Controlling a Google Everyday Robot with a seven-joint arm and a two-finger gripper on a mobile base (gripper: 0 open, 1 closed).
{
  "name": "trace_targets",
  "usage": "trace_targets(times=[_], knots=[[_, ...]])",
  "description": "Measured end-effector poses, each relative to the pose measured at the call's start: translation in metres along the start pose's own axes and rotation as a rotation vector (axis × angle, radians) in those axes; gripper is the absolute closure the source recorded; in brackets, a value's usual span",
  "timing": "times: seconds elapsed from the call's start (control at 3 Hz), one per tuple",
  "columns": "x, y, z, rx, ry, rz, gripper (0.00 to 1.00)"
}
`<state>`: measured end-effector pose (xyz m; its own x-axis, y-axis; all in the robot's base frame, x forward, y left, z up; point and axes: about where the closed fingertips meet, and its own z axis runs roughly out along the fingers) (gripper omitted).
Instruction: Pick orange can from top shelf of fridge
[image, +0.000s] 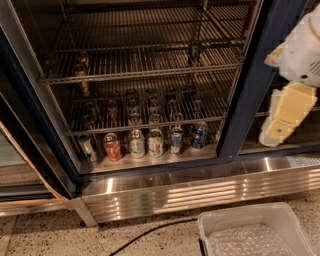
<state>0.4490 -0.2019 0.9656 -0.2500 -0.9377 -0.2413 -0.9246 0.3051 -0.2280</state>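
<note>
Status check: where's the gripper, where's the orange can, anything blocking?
Gripper high at right, outside the fridge, far from the can. Orange can at left end of wire shelf, untouched. Blue post stands between them.

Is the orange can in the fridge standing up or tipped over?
Upright: the orange can stands tall at the left end of its shelf. The gripper hangs outside the fridge, far right.
</note>
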Motion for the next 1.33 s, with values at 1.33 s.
trace_targets(times=[1.33], knots=[[-0.075, 0.000, 0.159, -0.041, -0.219, 0.200, 0.00]])
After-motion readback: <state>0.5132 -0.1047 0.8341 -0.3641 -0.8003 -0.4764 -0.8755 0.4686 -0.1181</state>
